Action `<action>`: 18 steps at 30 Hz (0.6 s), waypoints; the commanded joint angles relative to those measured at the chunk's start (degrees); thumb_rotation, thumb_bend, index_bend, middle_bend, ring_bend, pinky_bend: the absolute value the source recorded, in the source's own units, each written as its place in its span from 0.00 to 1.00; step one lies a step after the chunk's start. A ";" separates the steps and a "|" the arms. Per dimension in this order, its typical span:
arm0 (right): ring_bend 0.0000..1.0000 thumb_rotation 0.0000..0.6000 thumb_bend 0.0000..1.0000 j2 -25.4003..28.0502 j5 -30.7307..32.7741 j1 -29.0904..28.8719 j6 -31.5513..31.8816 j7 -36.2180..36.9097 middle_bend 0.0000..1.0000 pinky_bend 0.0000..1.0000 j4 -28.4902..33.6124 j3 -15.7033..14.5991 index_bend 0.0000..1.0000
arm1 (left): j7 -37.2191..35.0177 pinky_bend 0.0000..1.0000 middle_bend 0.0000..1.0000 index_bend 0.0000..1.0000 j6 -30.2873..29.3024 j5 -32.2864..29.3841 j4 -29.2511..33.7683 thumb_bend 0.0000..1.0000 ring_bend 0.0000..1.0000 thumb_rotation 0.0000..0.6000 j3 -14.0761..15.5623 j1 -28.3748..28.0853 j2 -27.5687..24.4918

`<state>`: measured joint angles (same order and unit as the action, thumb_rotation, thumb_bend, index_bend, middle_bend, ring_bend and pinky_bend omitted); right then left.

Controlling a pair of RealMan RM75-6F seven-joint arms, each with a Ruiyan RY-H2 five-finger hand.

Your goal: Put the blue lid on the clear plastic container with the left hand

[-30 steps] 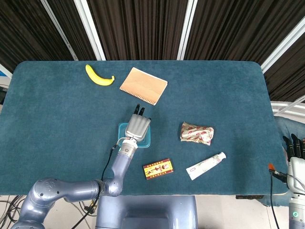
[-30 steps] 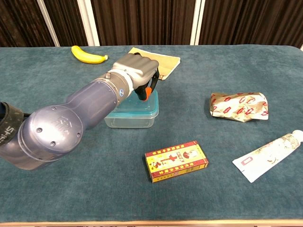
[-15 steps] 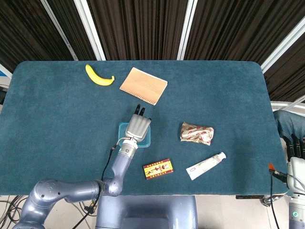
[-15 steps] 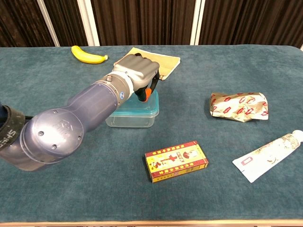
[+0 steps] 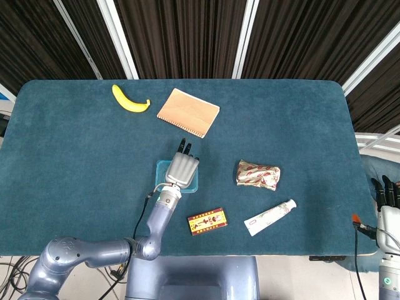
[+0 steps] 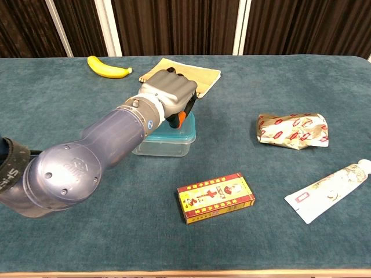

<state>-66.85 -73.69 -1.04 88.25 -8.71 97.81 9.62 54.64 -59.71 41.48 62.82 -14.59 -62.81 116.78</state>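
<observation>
The clear plastic container stands near the middle of the teal table, and the blue lid lies on top of it. My left hand covers most of the lid. Its fingers curl down over the far edge and the orange-tipped thumb touches the lid's top. From above, the left hand hides the lid except for a thin teal border. My right hand hangs off the table's right edge with its fingers straight and nothing in it.
A banana and a tan notebook lie at the back. A crumpled foil packet sits to the right of the container. A red-and-yellow box and a white tube lie near the front edge.
My left hand has sunk slightly and crept to the right over the lid, and the container beneath has shifted a little with it. The right hand has stayed where it was.
</observation>
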 commanded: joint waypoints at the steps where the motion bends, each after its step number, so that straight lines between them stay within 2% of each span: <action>1: 0.03 1.00 0.30 -0.02 -0.03 0.01 0.03 -0.02 0.03 0.00 -0.01 -0.01 0.12 | -0.51 0.02 0.48 0.57 -1.50 1.22 2.21 0.53 0.10 1.00 -1.32 0.07 -1.05; 6: 0.03 1.00 0.30 -0.06 -0.03 0.00 0.03 -0.04 0.03 0.00 -0.05 -0.02 0.12 | -1.10 0.02 0.48 0.54 -3.77 2.63 6.51 0.52 0.09 1.00 -2.96 0.55 -3.41; 10: 0.03 1.00 0.30 -0.10 -0.03 -0.01 0.01 -0.08 0.03 0.00 -0.04 -0.04 0.12 | -1.51 0.02 0.42 0.46 -5.73 4.10 11.12 0.46 0.07 1.00 -3.63 1.46 -6.32; 13: 0.03 1.00 0.30 -0.13 -0.03 0.00 0.01 -0.14 0.03 0.00 -0.03 -0.07 0.12 | -1.59 0.02 0.37 0.38 -6.78 4.91 14.86 0.41 0.06 1.00 -3.43 2.50 -8.79; 18: 0.03 1.00 0.30 -0.18 -0.03 -0.01 -0.02 -0.26 0.03 0.00 -0.03 -0.12 0.12 | -1.34 0.01 0.31 0.34 -7.43 4.95 20.27 0.34 0.04 1.00 -2.59 4.02 -12.09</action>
<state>-67.03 -73.72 -1.05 88.22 -8.97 97.79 9.50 53.16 -66.67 46.28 81.31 -17.61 -59.61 106.12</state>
